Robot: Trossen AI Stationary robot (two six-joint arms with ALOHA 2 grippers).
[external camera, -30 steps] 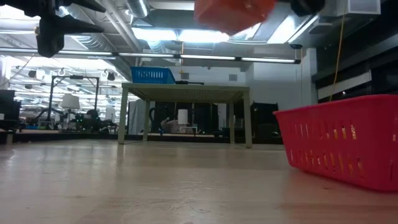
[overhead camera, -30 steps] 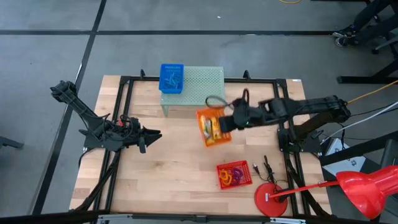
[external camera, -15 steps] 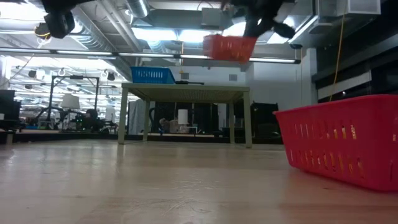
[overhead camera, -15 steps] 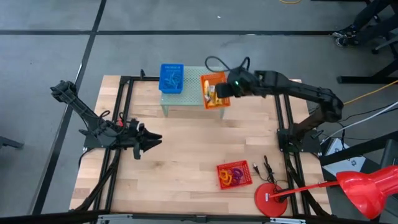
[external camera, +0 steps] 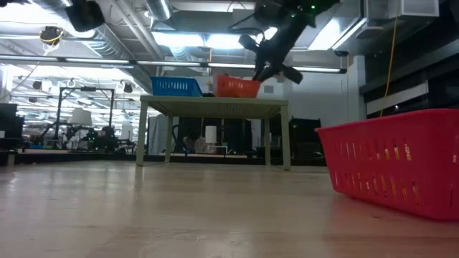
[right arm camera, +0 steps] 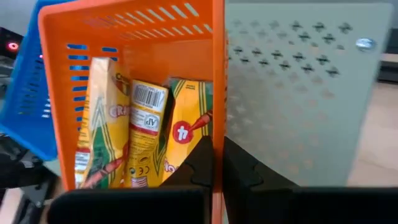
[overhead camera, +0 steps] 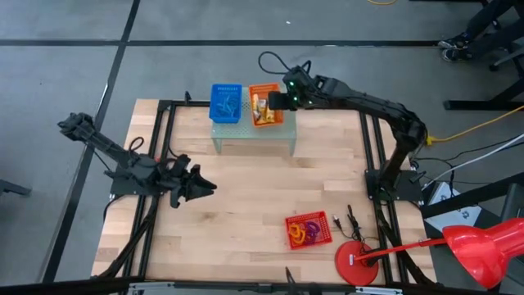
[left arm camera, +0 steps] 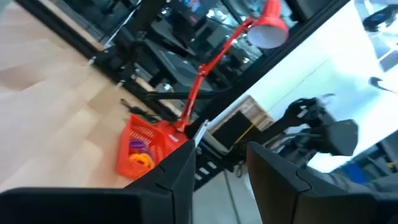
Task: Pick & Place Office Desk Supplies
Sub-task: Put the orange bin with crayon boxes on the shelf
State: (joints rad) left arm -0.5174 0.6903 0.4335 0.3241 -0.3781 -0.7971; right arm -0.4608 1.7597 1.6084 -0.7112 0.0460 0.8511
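An orange basket (overhead camera: 265,105) with yellow crayon boxes (right arm camera: 143,124) inside is at the top of the pale green perforated stand (overhead camera: 270,136), beside a blue basket (overhead camera: 227,103). My right gripper (overhead camera: 283,101) is shut on the orange basket's side wall. Whether the basket's bottom (external camera: 237,94) rests on the stand top (external camera: 215,104) or hangs just above it, I cannot tell. My left gripper (left arm camera: 221,171) is open and empty above the table's left half (overhead camera: 205,187). A red basket (overhead camera: 309,230) with coloured loops stands on the table near the front right. My right gripper has one finger (right arm camera: 200,163) inside the orange basket and the other outside. They pinch the upper edge of its long right-hand wall (right arm camera: 217,134). The fingers slant down from the table's right side. The basket sits level and upright, its open top up.
A red desk lamp (overhead camera: 475,250) with a round base (overhead camera: 358,260) stands at the front right corner, close to the red basket (external camera: 391,168). Black cables (overhead camera: 354,221) lie beside it. A black frame (overhead camera: 168,139) borders the wooden table, with bare wood across the middle.
My right gripper has carried the orange basket from over the table's middle toward the far edge and leftward. It has come down to the stand top beside the blue basket, staying shut on the wall. My left gripper has risen a little and swung slightly rightward.
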